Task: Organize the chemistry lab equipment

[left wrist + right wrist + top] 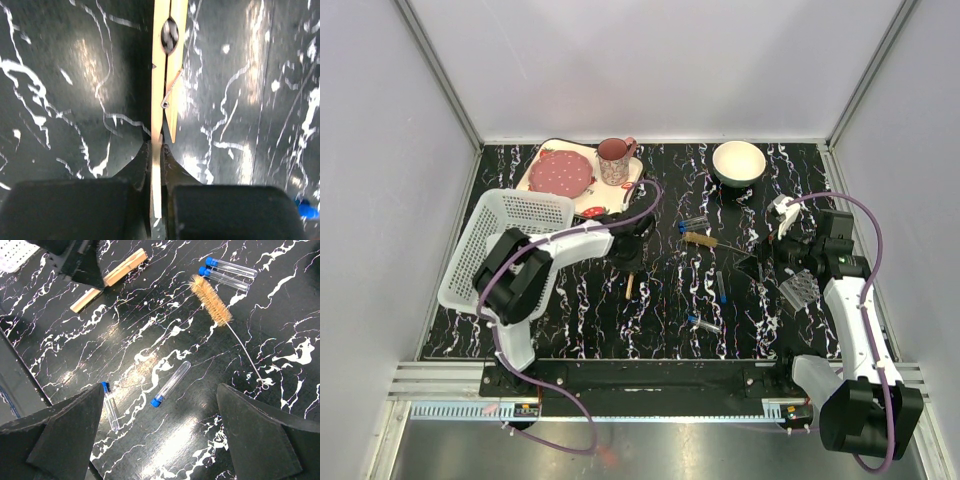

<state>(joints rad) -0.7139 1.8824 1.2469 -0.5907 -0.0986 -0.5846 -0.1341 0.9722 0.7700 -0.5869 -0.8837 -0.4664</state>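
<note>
My left gripper (pixel 631 264) is shut on one leg of a wooden clothespin (pixel 167 70), which lies low over the black marbled table and also shows in the top view (pixel 629 288). My right gripper (pixel 165 440) is open and empty above a blue-capped test tube (pixel 170 383). A second tube (pixel 110 405) lies by its left finger. Two more tubes (pixel 227 271) lie beside a bristle brush (pixel 210 300). The clear perforated rack (pixel 799 289) lies by the right arm. I see no squeeze bottle or funnel.
A white perforated basket (pixel 510 245) stands at the left edge. A strawberry-print tray (pixel 620 195) with a pink plate and cup sits at the back, and a white bowl (pixel 738 162) at the back right. White walls enclose the table.
</note>
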